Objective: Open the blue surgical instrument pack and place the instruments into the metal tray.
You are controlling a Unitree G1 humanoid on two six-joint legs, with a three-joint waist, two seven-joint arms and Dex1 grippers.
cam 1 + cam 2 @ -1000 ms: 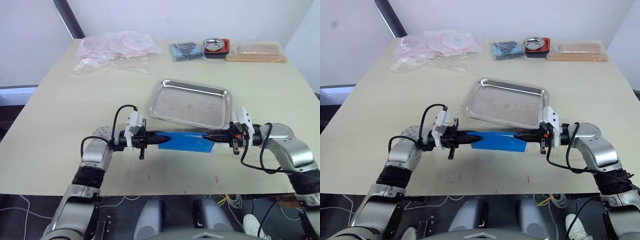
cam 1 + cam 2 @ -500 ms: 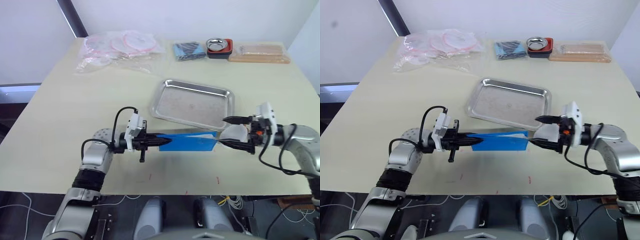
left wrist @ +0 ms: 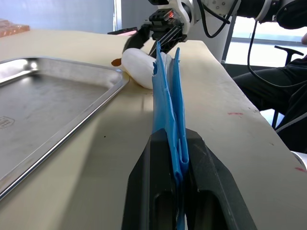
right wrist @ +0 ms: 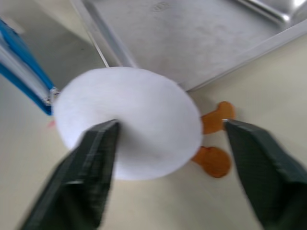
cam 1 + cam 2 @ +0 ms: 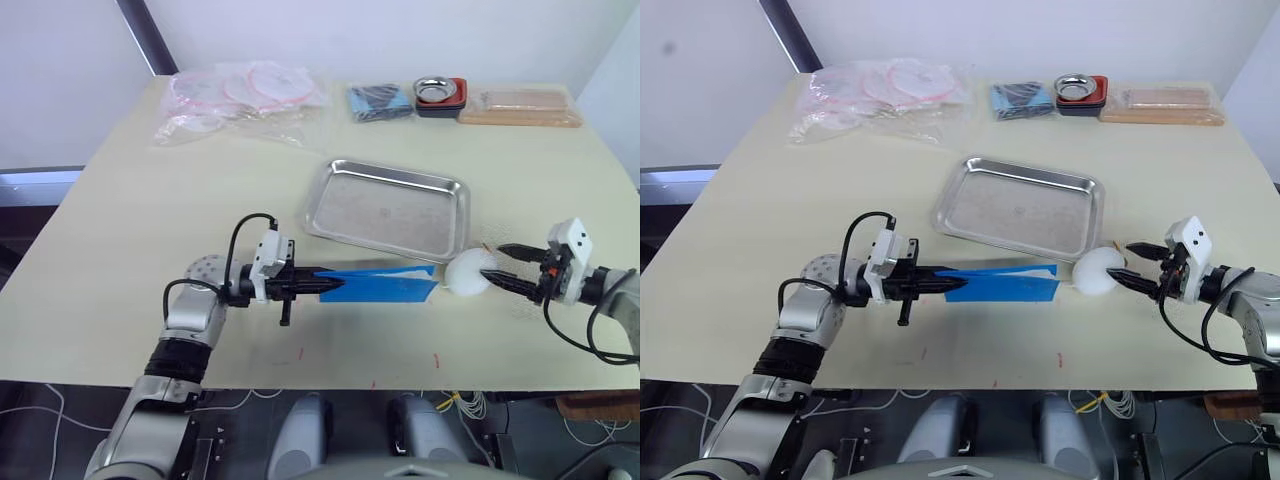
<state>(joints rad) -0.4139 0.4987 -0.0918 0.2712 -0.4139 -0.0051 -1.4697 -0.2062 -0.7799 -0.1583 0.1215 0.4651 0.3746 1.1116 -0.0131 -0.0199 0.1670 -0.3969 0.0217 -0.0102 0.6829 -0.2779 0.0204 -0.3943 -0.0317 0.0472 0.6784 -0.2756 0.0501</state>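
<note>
The blue surgical instrument pack is held long and on edge above the table, just in front of the metal tray. My left gripper is shut on the pack's left end. At the pack's right end sits a white round wad, with two small orange pieces beside it. My right gripper is open to the right of the wad, one finger at its edge and the other apart from it. The tray holds nothing. The instruments are out of view.
Along the table's far edge lie clear plastic bags with red and white rings, a darker blue bundle, a small metal bowl in a red holder and a tan board. Both arms reach in over the table's front edge.
My right gripper has let go of the pack's right end, opened and drawn back to the right. A white wad now lies where it held. My left gripper keeps its hold.
</note>
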